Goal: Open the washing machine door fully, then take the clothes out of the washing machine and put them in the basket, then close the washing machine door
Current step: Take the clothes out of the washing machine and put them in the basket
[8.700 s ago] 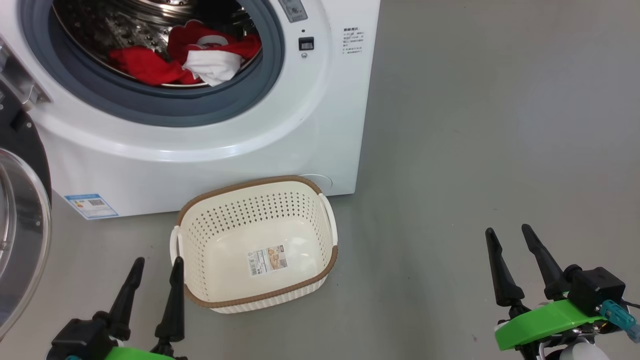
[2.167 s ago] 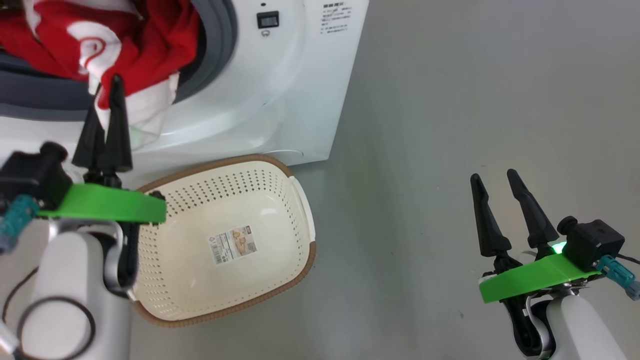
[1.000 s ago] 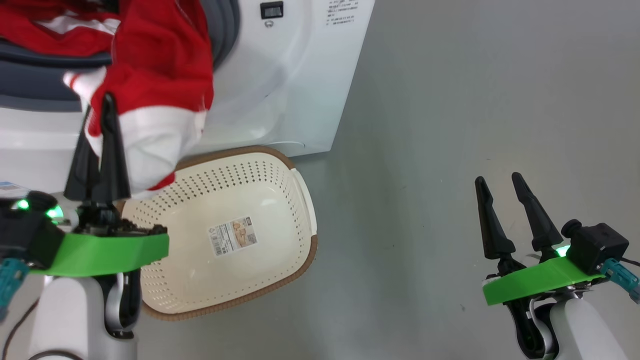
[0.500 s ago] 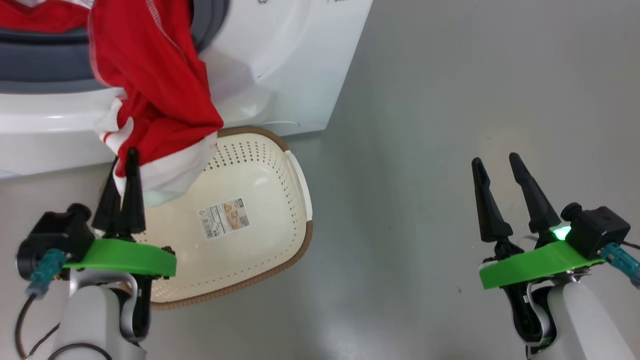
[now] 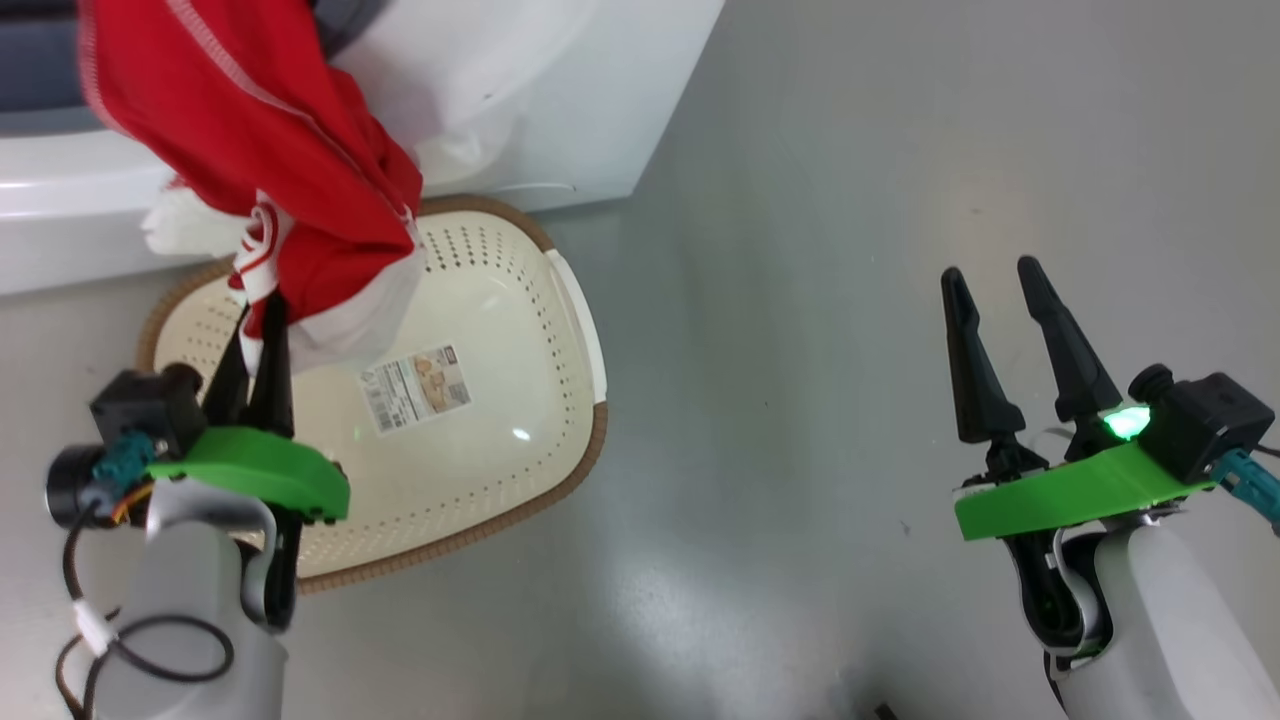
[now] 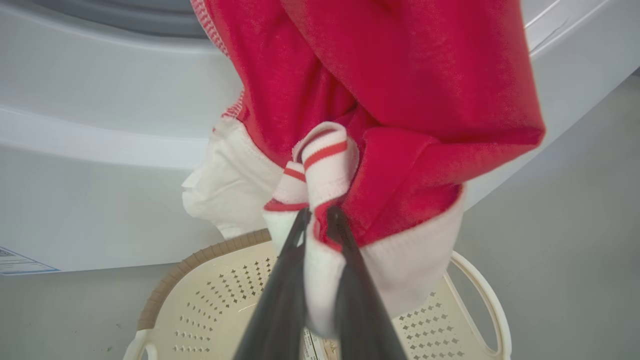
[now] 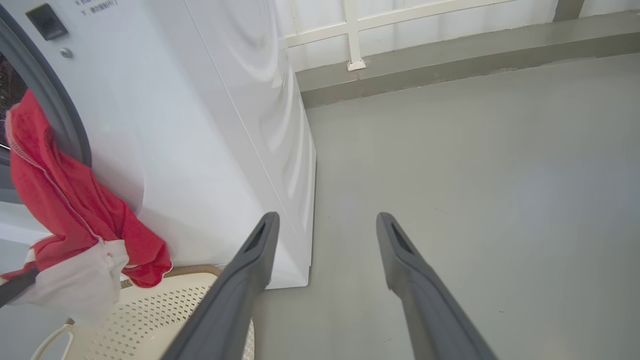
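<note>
Red fabric with white trim is the item in hand.

Head view: the left pincer (image 5: 262, 322) is clamped on a white striped cuff of the clothes (image 5: 270, 130). Against the view of half a second ago, the cuff has come further down and now hangs over the inside of the basket (image 5: 592, 455), not at its rim; part of that shift is the camera tilting. The garment's upper part still trails up across the front of the washing machine (image 5: 560, 90) and off the top edge. The right pincer (image 5: 988, 272) stands apart and empty over bare floor, well away, as before.

Left wrist view: both fingers (image 6: 280, 300) pinch the cuff; the red body bunches above them, and the basket lies directly below.

Right wrist view: the fingers are spread with nothing between them. The garment drapes out of the grey door ring down to the basket.

Assessment: the first garment is mostly out but not yet deposited. Release now risks the trailing part snagging on the ring.
</note>
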Controlling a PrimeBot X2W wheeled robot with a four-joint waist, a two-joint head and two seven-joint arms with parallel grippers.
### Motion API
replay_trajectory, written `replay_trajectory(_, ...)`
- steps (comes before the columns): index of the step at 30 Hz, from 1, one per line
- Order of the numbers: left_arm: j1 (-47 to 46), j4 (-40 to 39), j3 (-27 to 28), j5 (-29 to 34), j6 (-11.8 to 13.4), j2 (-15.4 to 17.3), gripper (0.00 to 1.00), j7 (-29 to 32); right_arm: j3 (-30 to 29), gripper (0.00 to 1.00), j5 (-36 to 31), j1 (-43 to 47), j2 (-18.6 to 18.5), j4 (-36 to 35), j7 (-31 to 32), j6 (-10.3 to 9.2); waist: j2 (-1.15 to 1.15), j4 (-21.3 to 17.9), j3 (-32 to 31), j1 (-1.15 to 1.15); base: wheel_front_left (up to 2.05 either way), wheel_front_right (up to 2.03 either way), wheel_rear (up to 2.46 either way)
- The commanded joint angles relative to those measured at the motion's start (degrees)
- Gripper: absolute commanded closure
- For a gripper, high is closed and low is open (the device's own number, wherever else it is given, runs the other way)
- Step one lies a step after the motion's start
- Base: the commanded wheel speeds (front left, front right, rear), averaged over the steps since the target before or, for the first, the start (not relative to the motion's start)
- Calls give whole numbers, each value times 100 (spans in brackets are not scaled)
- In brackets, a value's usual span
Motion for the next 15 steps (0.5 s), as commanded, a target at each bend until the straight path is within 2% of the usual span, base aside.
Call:
replay_trajectory(1, -100, 9, 107, 51, -32, 200, 100, -23, 148, 0, 34, -35, -18, -156, -37, 42, 0, -81, 188, 0, 0, 0, 0)
replay_trajectory(11, -737, 832, 129, 267, -32, 323, 100, -23, 221, 0, 85, -159, -18, -191, -37, 42, 0, -190, 488, 0, 0, 0, 0)
replay_trajectory(15, -959, 1018, 204, 306, -29, 360, 91, -23, 262, 0, 107, -201, -18, -201, -37, 42, 0, -227, 569, 0, 0, 0, 0)
